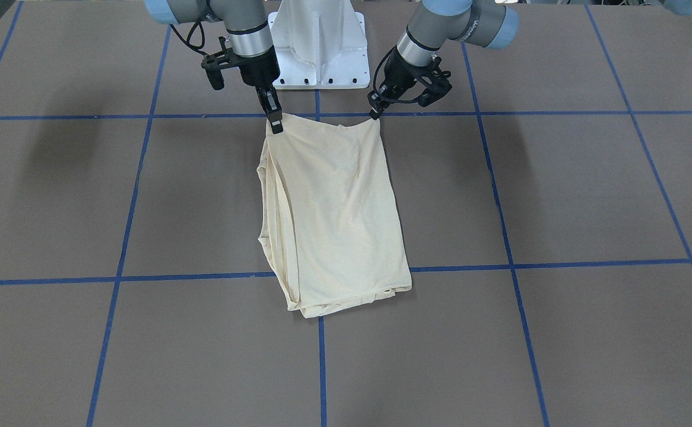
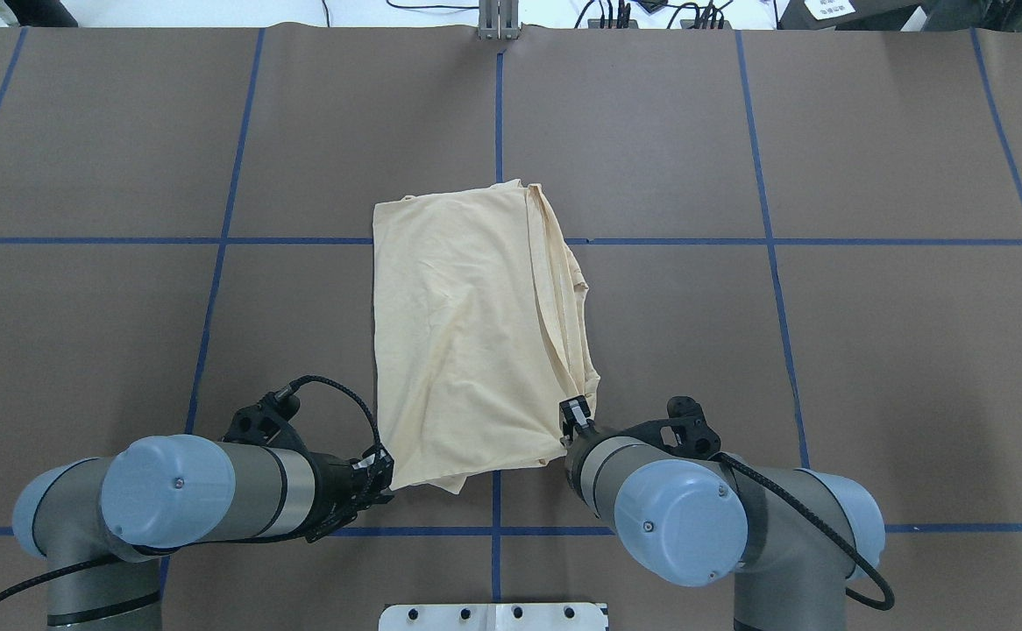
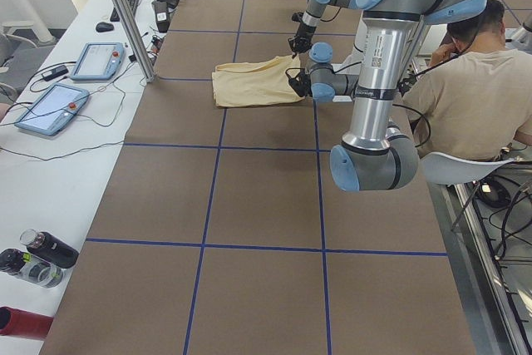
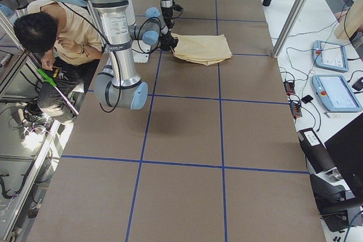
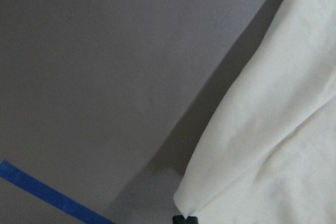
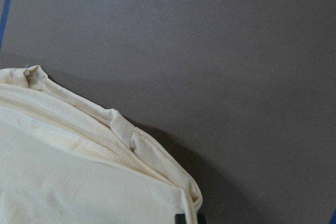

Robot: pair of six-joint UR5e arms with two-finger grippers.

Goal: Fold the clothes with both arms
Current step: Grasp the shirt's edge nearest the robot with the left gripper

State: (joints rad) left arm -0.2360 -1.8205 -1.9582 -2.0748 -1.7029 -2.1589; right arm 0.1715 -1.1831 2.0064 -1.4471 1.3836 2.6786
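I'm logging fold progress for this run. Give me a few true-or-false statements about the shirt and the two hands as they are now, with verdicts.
1. The left hand and the right hand each pinch a corner of the shirt on its robot-side edge. True.
2. The shirt is spread out with both sleeves extended. False: it is folded into a compact rectangle, with no sleeve sticking out.
3. The navy print faces up. False: only plain cream cloth shows on top.
4. The shirt lies across a blue tape line. True.
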